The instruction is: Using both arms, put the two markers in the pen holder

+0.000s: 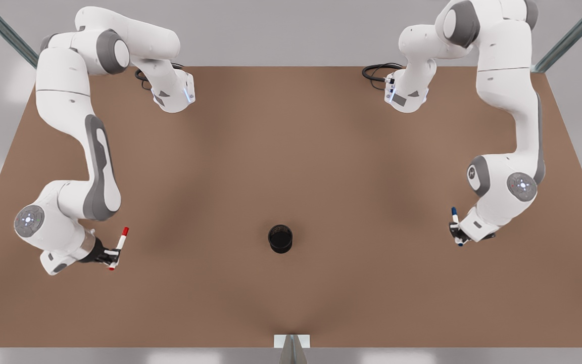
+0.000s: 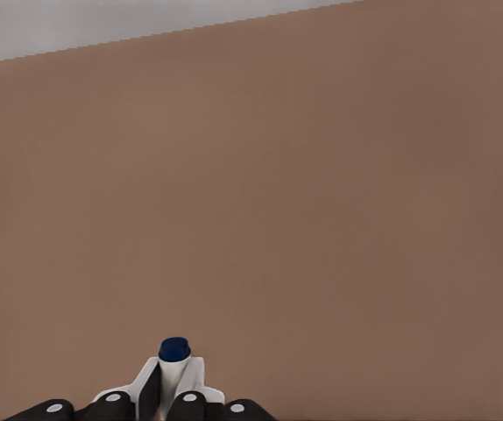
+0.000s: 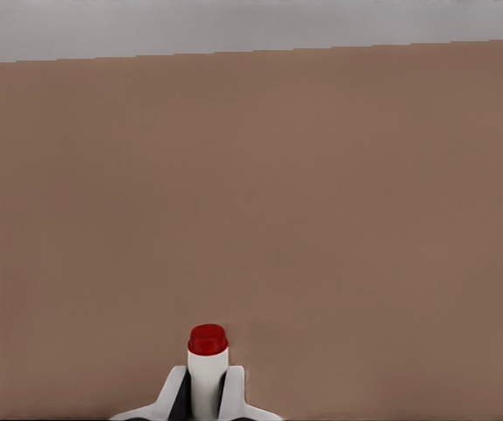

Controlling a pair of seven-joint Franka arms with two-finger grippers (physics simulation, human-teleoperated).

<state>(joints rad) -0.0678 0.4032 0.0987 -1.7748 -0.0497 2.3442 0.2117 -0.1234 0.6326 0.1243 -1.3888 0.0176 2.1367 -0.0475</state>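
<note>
step: carry | left gripper [image 1: 456, 236] clamps blue marker [image 1: 455, 222], right gripper [image 1: 110, 256] clamps red marker [image 1: 119, 247] | next: swing both over black pen holder [image 1: 280, 238], release upright

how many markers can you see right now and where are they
2. The red marker is held in the right gripper at the front view's left. The blue marker is held in the left gripper at the front view's right. Neither is in the pen holder.
</note>
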